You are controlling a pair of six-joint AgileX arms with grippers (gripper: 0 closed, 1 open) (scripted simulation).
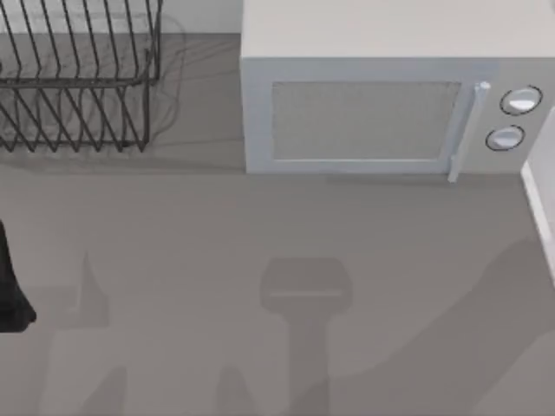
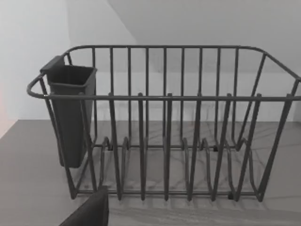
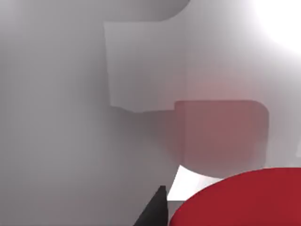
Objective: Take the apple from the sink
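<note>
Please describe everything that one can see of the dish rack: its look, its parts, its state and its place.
The dish rack is a dark basket of thin wire that looks like metal, with upright bars, a rounded top rim and curved dividers along its bottom. A dark, tapering cutlery cup hangs inside one end. No dishes are in it. It stands upright on the grey counter, at the top view's far left, left of the microwave and apart from it.

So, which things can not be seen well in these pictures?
- Apple: right wrist view, cut off by the picture's edge, so whether the gripper holds it cannot be told.
- Right gripper's finger: one dark tip is seen; open or shut is unclear.
- Left arm: top view, cut by the left edge.
- Dish rack: top view, partly cut off.
</note>
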